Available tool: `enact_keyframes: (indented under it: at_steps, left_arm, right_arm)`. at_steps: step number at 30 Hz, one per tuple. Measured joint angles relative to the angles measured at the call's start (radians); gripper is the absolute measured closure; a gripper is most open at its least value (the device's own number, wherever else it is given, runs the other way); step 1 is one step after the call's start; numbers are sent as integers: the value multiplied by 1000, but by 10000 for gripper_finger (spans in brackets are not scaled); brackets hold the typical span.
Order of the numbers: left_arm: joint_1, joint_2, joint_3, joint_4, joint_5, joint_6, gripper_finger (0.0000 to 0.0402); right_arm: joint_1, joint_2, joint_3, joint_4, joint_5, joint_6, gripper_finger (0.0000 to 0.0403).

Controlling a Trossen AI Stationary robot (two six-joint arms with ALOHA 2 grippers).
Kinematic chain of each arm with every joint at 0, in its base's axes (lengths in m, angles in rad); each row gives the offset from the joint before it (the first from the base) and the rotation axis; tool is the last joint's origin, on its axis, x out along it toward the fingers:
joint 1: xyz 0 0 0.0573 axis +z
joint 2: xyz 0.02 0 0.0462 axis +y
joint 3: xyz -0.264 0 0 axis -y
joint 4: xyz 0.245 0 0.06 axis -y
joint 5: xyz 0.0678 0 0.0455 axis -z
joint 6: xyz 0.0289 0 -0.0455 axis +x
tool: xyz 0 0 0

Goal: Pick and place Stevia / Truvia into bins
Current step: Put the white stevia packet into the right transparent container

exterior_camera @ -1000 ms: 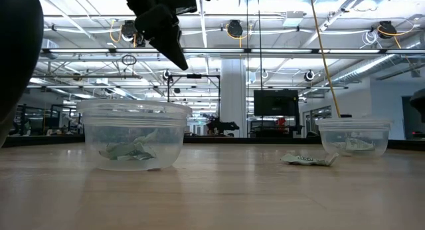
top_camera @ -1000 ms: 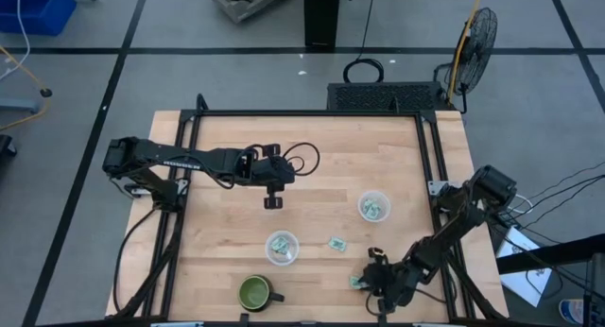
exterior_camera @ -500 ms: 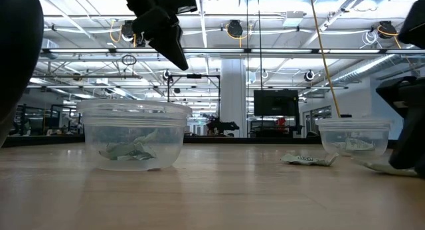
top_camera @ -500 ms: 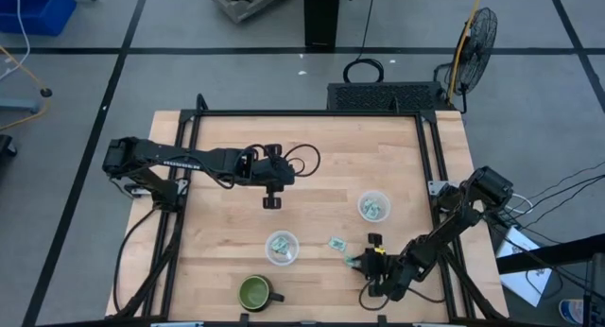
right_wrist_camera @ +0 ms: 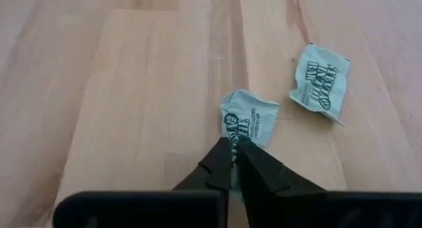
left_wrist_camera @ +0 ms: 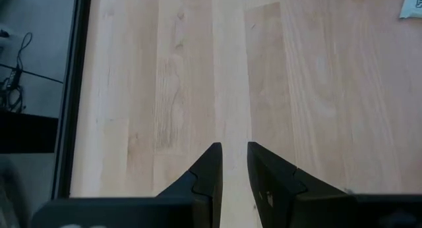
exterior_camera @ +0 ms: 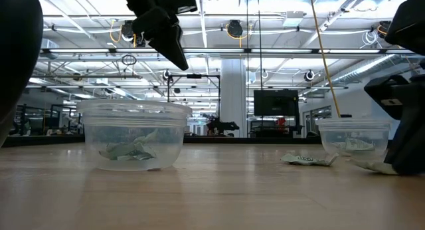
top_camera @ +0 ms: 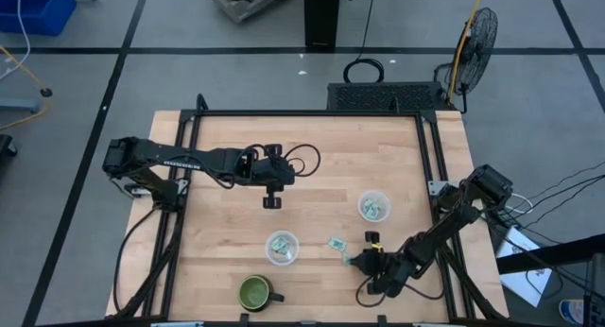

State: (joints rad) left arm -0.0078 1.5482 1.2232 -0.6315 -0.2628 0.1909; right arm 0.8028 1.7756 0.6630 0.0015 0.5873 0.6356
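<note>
My right tool [right_wrist_camera: 232, 149] is clenched on the edge of one Stevia packet [right_wrist_camera: 250, 119], low over the worktop [top_camera: 312, 147]. A second packet [right_wrist_camera: 321, 82] lies just beside it. Two bins [top_camera: 282, 247] [top_camera: 374, 207] hold packets. My left tool [left_wrist_camera: 232, 159], nearly closed and holding nothing, hangs over bare wood.

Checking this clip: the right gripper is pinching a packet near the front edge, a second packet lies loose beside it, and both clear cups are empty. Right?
Not quite: neither cup is empty; the low view shows packets in both. The rest holds: the right gripper pinches a packet, and a second packet lies loose beside it.
</note>
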Motion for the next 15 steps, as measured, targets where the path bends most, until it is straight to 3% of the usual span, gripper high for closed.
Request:
enact_keyframes:
  at_steps: [6,11,15]
  left_arm:
    - [0,0,0,0,0,0,325]
    - [0,0,0,12,0,21,325]
    - [0,0,0,29,0,17,325]
  right_arm:
    - [0,-189,-9,-166,23,8,398]
    - [-8,-400,-2,-426,215,74,397]
    - [-53,-517,-3,-531,251,53,399]
